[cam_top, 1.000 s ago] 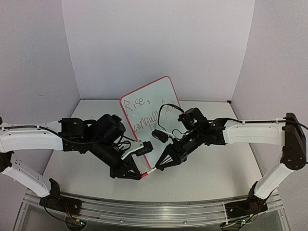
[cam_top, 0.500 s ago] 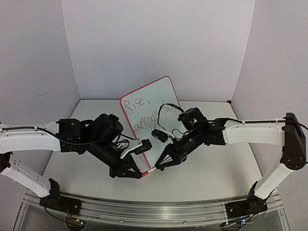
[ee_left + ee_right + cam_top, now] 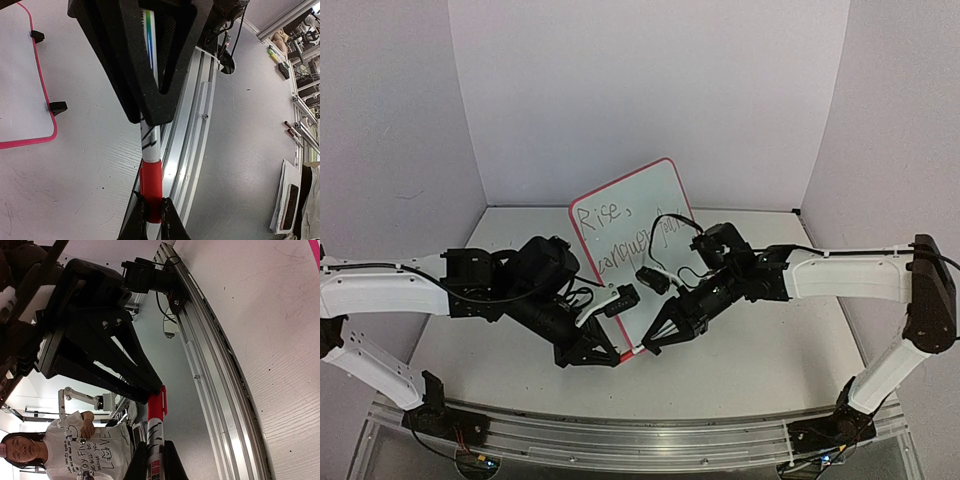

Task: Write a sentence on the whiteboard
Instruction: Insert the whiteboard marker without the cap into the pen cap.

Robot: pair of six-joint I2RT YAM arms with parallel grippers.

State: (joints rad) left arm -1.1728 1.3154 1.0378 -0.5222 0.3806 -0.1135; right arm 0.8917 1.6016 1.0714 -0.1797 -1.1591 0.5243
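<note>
The left claw [image 3: 609,358] and right claw [image 3: 649,346] both pinch tight on the marker [image 3: 150,186], end to end; seemingly recapping, so press straight along its axis, not sideways.

Top camera looks down; close wrist cameras share the marker [image 3: 150,172].

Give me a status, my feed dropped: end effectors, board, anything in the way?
Left end effector and right end effector shut on the marker between them. Board standing, writing in two lines. Arms cover its lower part.
</note>
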